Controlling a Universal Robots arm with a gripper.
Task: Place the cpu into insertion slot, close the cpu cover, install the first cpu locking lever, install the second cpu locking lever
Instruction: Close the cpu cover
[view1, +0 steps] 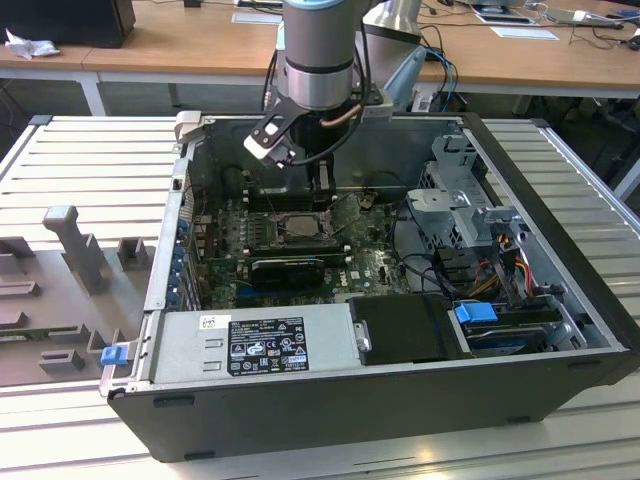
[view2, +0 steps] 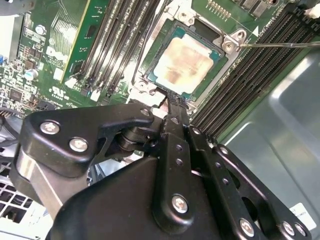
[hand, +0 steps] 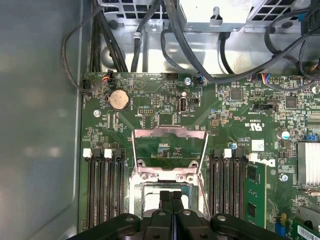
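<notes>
At the exterior view's left, grey jig blocks (view1: 75, 250) sit on the worktop (view1: 90, 150) beside the open PC case (view1: 540, 215). Moving in, the mobo (view1: 375, 268) lies flat in the case w/ the slot (view1: 272, 228) near its middle. The cpu (view2: 187, 62) is seated in the slot: the second wrist view shows its dull silver top flat and square inside the black frame, so step 1 looks done. Over the slot's edge hangs the tool (hand: 171, 196), fingers pressed together w/ nothing btwn them: narrow and empty. Its tips are just beside the hinge side of the cover (hand: 170, 132); can't tell if they touch. That cover is swung back off the chip, board visible thru its window, so not closed yet. A thin lever (view2: 280, 44) sticks out free from a socket corner; neither lever looks latched. My read: approx a quarter thru, w/ cover + both levers left. At the exterior view's right, the drive cage (view1: 450, 200) and cables (view1: 500, 255) sit well apart from the tool.
</notes>
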